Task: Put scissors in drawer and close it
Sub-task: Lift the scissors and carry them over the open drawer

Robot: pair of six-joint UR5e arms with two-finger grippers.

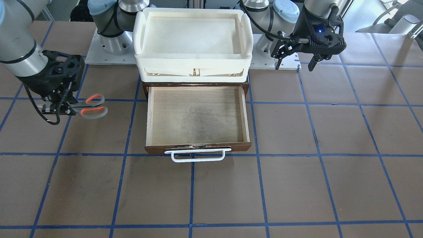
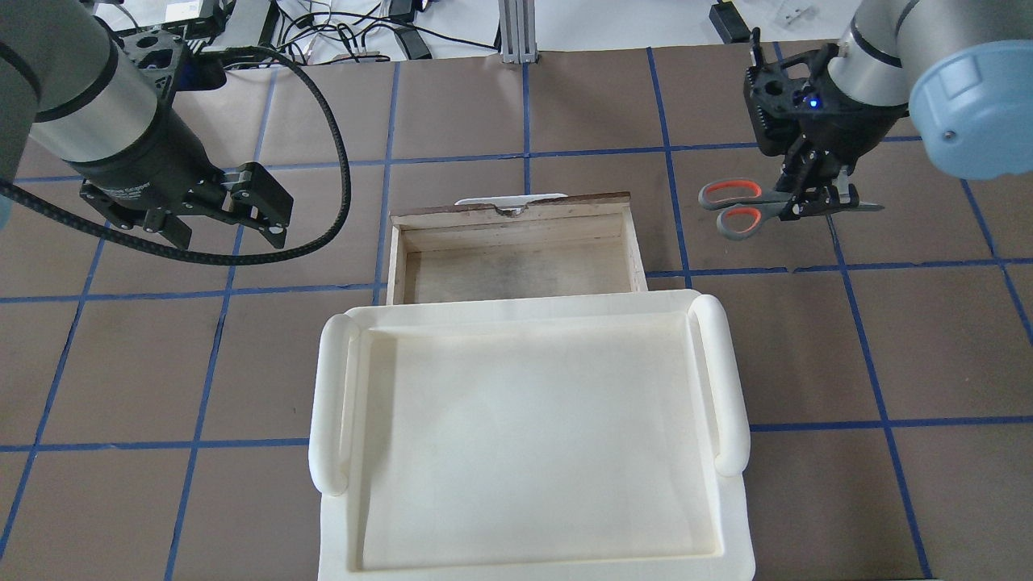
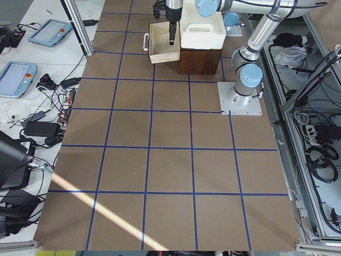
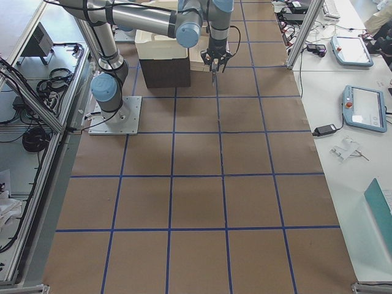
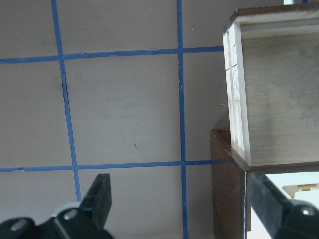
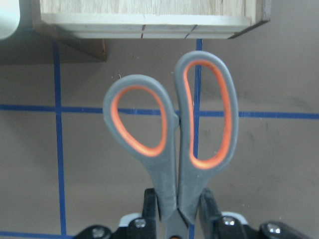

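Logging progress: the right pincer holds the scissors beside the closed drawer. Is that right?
Not quite. The drawer is open, pulled out and empty, as the front-facing view shows. The right pincer does hold the scissors beside it.

Bright, even light; sun streak on table (image 3: 169,173), seemingly.
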